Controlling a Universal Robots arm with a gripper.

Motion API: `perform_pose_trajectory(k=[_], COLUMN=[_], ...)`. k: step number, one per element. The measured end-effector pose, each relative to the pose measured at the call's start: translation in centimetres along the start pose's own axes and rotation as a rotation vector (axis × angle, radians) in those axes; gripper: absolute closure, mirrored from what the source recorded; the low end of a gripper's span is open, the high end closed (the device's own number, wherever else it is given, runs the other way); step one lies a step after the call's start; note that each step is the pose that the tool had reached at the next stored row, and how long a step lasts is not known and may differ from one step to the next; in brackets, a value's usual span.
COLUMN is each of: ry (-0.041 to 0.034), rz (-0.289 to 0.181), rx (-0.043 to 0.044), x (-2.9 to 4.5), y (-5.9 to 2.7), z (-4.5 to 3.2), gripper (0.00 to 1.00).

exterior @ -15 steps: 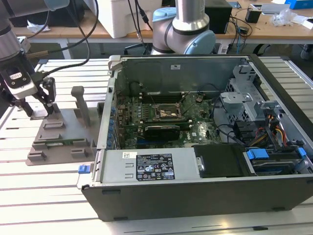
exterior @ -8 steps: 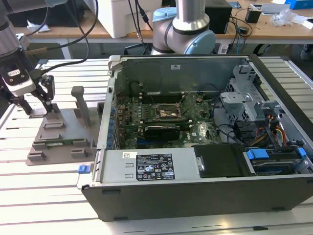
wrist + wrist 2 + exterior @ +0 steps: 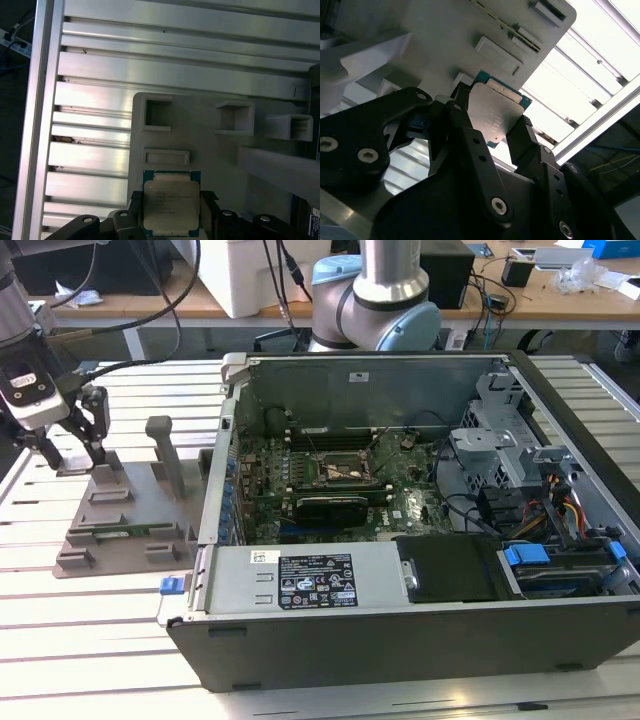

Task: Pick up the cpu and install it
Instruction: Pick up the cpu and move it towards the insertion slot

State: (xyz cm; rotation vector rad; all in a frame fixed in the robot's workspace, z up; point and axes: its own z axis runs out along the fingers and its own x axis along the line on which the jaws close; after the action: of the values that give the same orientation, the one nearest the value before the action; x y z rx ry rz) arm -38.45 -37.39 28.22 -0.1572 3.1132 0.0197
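At the exterior view's left edge, the pincer [image 3: 77,460] hangs low over the upper-left corner of the grey holder block [image 3: 120,515], which sits on the slatted metal surface [image 3: 100,640]. Both wrist views show the pincer closed on the cpu [image 3: 492,112]. One black finger [image 3: 465,135] presses against one edge of the chip and the other finger against the opposite edge, so the square sits clamped between them. Its silver metal top faces the cameras, with the thin green rim showing around it.

Behind the chip in the first wrist view lies the pale holder block, with square pockets and a shallow rectangular recess just beside the chip. Whether the cpu touches the block or is raised off it, I cannot tell.

Across the centre and right of the exterior view, an open computer case [image 3: 400,625] lies on the surface with its motherboard [image 3: 290,515] exposed. The black socket frame [image 3: 340,472] with its metal bracket sits near the middle of that board, well apart from the pincer and the cpu. At the upper centre of that frame, a grey-and-blue arm joint [image 3: 375,290] rises behind the case.
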Motion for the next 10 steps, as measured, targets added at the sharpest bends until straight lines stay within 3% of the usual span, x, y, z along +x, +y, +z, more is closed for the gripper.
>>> perform_pose_trajectory(k=[3, 7, 8, 10], ry=[0.0, 0.0001, 0.0, 0.0], rz=[0.0, 0.0, 0.0, 0.0], rx=[0.0, 0.0, 0.0, 0.0], x=[-0.01, -0.11, -0.12, -0.13], y=[0.01, 0.05, 0.05, 0.06], z=[-0.59, -4.21, -4.76, -5.08], gripper=[0.45, 0.45, 0.45, 0.45])
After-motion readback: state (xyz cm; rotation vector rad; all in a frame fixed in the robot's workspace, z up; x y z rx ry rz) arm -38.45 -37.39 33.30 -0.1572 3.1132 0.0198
